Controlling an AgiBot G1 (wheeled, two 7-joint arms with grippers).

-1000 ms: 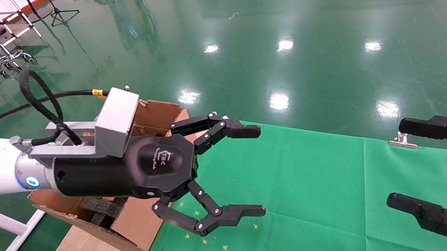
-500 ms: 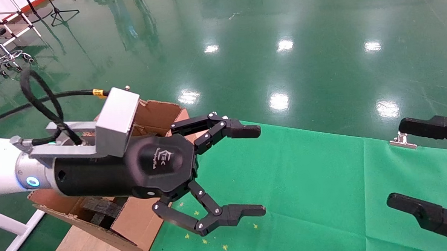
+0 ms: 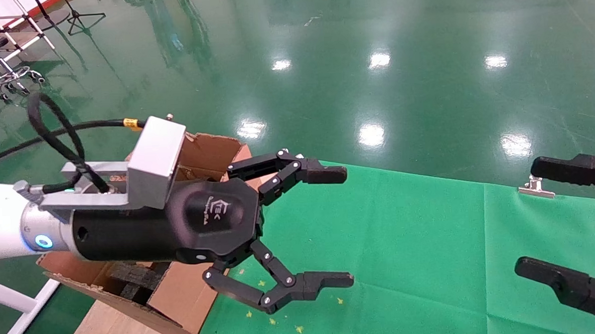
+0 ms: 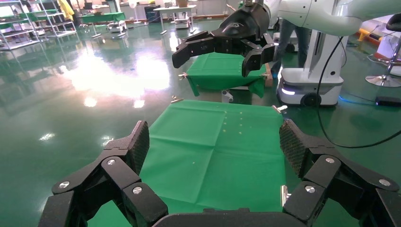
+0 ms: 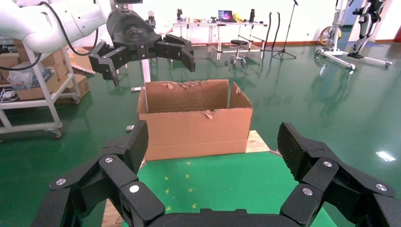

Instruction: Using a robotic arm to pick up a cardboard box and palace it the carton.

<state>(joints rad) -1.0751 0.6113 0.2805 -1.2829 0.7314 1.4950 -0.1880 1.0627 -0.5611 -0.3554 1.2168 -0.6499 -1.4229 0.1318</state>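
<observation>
Glossy floor (image 3: 424, 71), matt cloth (image 3: 406, 252), rough corrugated cardbd carton (image 5: 194, 123).

Left arm: white, with silver wrist and black cable, reaching in from the left edge of the head view toward centre frame. Left gripper (image 3: 338, 228): black, multi-link, pointing right, its two fingers (image 3: 323, 175) spreading wide with nothing between them.

Right gripper (image 3: 556, 216): all black, showing at the right edge of the head view, fingers likewise standing wide apart and gripping nothing.
</observation>
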